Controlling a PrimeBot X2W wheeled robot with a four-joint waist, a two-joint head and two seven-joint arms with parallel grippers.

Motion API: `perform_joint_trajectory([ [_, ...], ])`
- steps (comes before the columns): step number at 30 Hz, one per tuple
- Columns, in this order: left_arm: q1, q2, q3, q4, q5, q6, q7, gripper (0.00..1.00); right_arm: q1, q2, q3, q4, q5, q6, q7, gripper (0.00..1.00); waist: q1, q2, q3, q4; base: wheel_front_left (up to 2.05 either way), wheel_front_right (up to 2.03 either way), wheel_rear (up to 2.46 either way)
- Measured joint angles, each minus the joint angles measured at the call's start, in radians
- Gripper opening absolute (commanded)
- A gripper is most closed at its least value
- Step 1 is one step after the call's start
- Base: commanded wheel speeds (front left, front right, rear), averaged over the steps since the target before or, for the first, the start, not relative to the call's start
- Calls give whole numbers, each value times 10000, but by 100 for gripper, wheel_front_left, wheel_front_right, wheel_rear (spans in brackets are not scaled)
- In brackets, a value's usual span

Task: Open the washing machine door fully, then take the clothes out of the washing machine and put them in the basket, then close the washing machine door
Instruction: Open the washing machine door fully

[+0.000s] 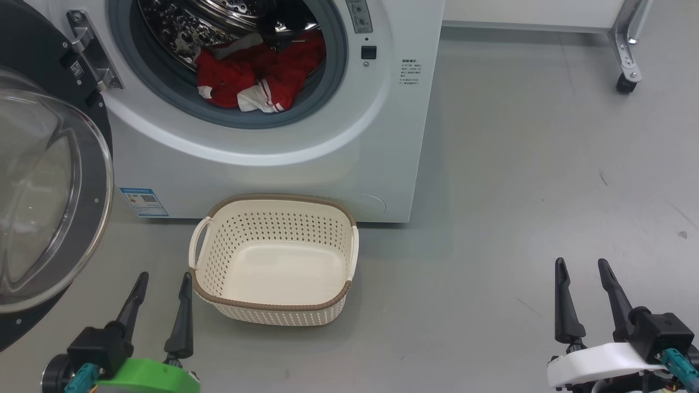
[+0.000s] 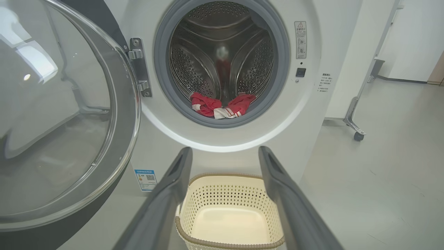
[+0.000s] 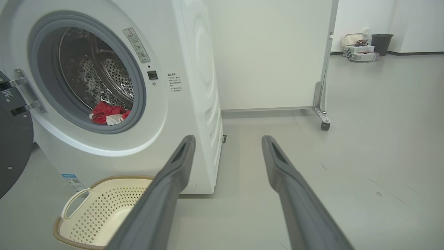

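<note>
L hand (image 1: 166, 276), R hand (image 1: 581, 262) low (spread)

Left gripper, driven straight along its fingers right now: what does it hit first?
Probably the white front of the washing machine, below its opening, passing above the basket; depth is unclear.

Warning triangle (image 2: 300, 25) — washing machine (image 2: 225, 158); lettering illegible.

Clothes (image 1: 256, 79) in washing machine (image 1: 306, 164); basket (image 1: 284, 225) on floor (image 1: 519, 180) just before it; door (image 1: 43, 191) left of both.
</note>
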Motion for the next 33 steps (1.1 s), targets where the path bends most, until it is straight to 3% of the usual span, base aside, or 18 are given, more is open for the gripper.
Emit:
perform_joint_trajectory([
  [33,165,-29,-128,-441,142,-29,0,100,101,67,-63,-56,-63,63,0,100,0,0,76,-14,0,0,0],
])
